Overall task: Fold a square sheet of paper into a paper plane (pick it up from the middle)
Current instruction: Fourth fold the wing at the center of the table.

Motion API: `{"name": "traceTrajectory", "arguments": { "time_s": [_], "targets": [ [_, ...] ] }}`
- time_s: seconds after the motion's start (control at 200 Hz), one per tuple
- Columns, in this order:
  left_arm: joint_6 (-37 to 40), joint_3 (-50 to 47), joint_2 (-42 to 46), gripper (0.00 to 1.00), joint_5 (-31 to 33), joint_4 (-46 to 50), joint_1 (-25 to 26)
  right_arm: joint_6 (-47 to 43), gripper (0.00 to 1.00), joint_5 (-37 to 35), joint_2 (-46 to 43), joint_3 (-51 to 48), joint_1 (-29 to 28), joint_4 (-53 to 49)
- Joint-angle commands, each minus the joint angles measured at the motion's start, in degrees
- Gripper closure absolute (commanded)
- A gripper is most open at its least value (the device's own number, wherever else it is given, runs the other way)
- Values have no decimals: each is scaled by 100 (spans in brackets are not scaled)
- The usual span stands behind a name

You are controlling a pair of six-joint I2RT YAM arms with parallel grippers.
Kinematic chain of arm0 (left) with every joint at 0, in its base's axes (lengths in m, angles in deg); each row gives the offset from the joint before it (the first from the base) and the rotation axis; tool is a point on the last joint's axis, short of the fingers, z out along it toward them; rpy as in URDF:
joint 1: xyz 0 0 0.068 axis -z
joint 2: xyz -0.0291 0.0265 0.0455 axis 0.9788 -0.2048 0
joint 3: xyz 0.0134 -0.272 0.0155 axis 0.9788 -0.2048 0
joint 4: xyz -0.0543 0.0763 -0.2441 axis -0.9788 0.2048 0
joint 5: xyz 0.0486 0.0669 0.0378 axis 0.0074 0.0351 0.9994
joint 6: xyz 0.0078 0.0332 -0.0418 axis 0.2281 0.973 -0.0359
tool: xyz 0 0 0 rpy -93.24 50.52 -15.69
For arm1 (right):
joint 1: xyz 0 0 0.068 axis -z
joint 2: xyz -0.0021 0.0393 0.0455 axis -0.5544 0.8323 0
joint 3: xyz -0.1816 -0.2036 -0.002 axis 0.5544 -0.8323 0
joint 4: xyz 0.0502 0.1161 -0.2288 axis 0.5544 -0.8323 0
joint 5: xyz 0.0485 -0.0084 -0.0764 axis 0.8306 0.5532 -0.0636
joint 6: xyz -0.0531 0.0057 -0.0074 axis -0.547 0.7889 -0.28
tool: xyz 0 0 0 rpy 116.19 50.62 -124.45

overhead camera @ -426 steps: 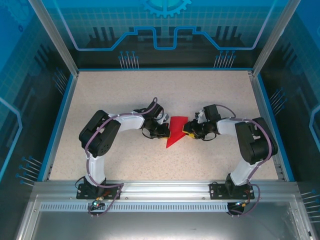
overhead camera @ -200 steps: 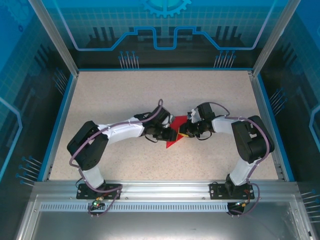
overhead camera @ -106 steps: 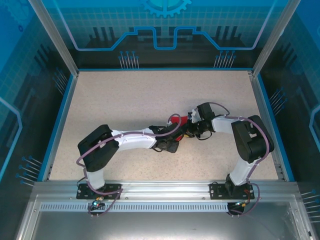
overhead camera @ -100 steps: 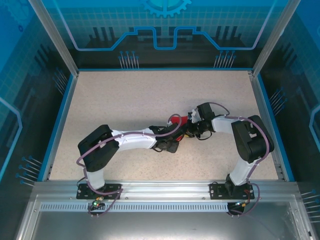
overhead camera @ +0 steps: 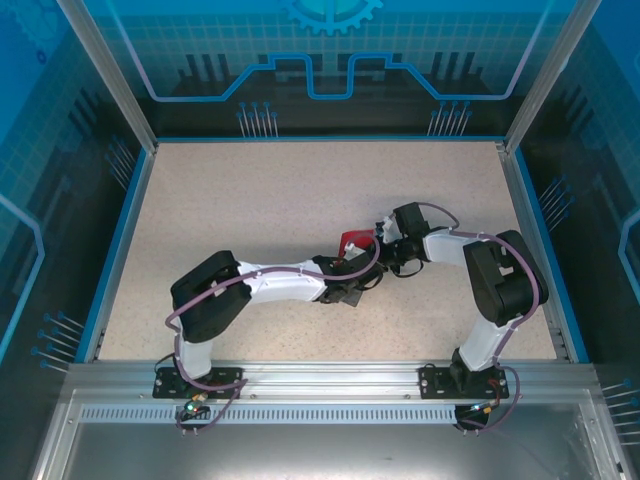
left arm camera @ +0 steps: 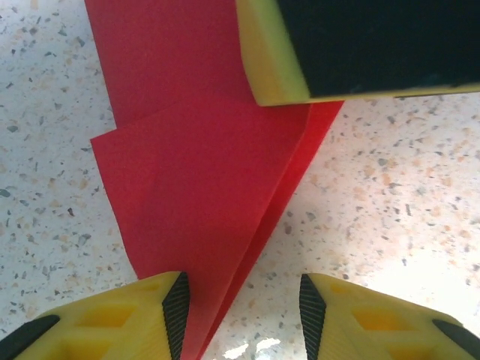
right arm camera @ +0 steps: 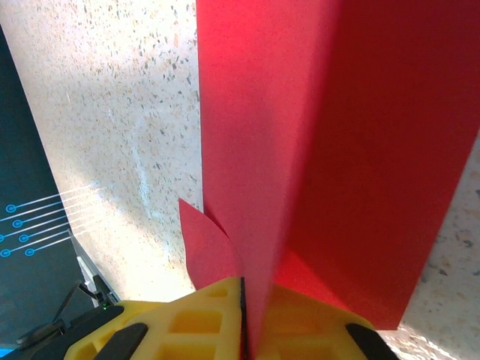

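The square sheet of paper [left arm camera: 202, 172] is bright red and folded into a pointed wedge with layered flaps. In the top view this paper [overhead camera: 352, 240] shows as a small raised red patch at mid-table. My right gripper [right arm camera: 247, 289] is shut on one edge of it [right arm camera: 315, 150], and the sheet rises from between the closed jaws. My left gripper [left arm camera: 244, 304] is open just above the table, and the wedge's narrow tip lies between its jaws, beside the left pad [left arm camera: 177, 300]. One right finger [left arm camera: 337, 45] sits over the wedge's far end. From above, the left gripper [overhead camera: 355, 276] meets the right gripper [overhead camera: 379, 253] at the paper.
The speckled beige tabletop [overhead camera: 250, 200] has a blue rim [overhead camera: 125, 230] on three sides and an aluminium rail [overhead camera: 330, 375] along the near edge. The left arm [overhead camera: 270, 282] stretches across the near middle and the right arm [overhead camera: 495, 285] stands at the right.
The left arm has turned its gripper well round, hardly shifting it from its place at the paper. The right gripper has closed on the paper, which now stands more upright.
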Motion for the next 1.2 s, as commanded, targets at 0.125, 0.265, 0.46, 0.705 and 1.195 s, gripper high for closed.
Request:
{"name": "traceTrajectory", "arguments": {
  "time_s": [0.125,0.265,0.46,0.705,1.195],
  "targets": [
    [53,177,-96,54,482,267,50,51,92,110,-91,120,-74,-294],
    [96,219,-140,60,528,266,50,25,92,97,-103,123,-77,-349],
    [157,244,-210,72,512,249,67,8,92,119,-88,286,-80,-366],
    [166,244,-272,79,530,295,85,-18,92,110,-84,328,-81,-420],
    [135,255,-290,91,695,337,85,-69,91,115,-21,383,-99,-511]
  ]
}}
